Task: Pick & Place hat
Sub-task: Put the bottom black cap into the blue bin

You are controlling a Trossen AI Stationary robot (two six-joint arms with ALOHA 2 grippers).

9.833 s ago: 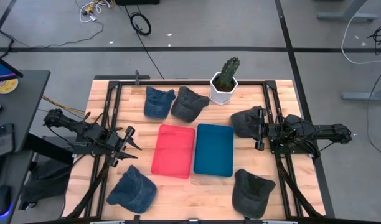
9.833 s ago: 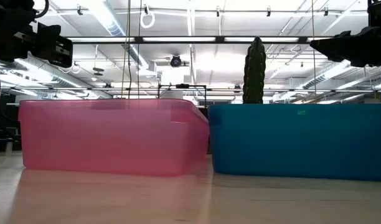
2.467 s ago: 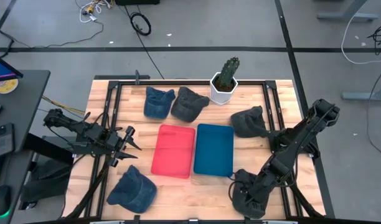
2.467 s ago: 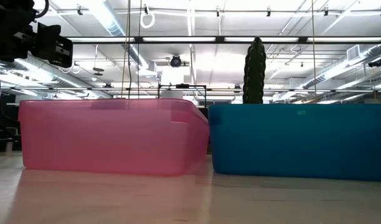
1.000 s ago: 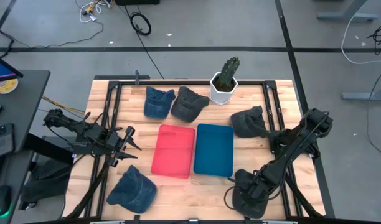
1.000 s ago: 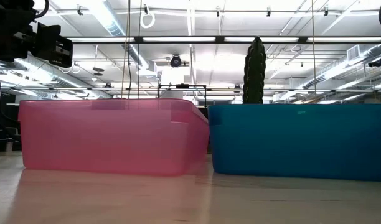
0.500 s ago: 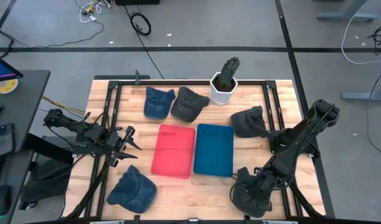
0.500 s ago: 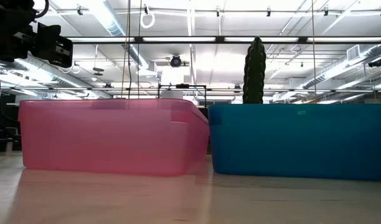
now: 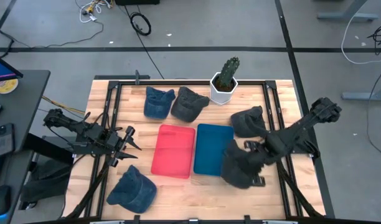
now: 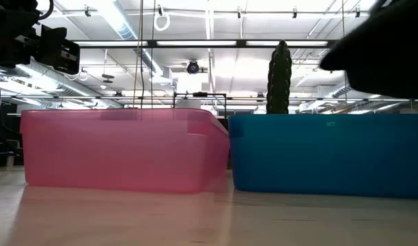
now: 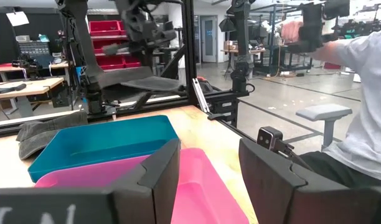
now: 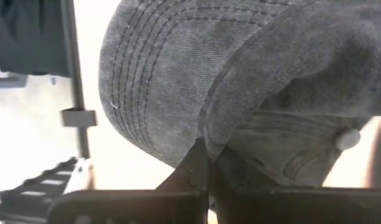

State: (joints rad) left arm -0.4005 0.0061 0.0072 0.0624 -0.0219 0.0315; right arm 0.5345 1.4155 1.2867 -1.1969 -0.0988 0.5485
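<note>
My right gripper [image 9: 251, 154] is shut on a dark grey hat [image 9: 237, 167], which hangs in the air by the near right corner of the blue bin [image 9: 213, 149]. In the right wrist view the hat [image 12: 240, 81] fills the picture above my shut fingers [image 12: 203, 171]. In the low view it is a dark blur [image 10: 383, 48] above the blue bin [image 10: 325, 154]. The pink bin [image 9: 174, 150] stands to the left of the blue one. My left gripper [image 9: 129, 140] waits open at the table's left, with nothing between its fingers [image 11: 209, 180]. My right gripper pinches the hat between its two shut fingers, at a fold where the stitched brim meets the crown [image 12: 206, 146]. The fingers come slanting from the table's right. The hat is lifted clear of the table and sags around the fingertips.
A blue hat [image 9: 158, 101] and a grey hat [image 9: 189, 102] lie at the far edge beside a potted cactus [image 9: 225, 78]. Another grey hat [image 9: 248, 121] lies at the right, and a blue hat [image 9: 133, 190] at the near left. A person [image 11: 365, 99] sits beyond the table.
My right gripper has shut on the grey hat at the table's near right. It has lifted the hat clear and carried it toward the far edge and the left, up to the blue bin's near right corner.
</note>
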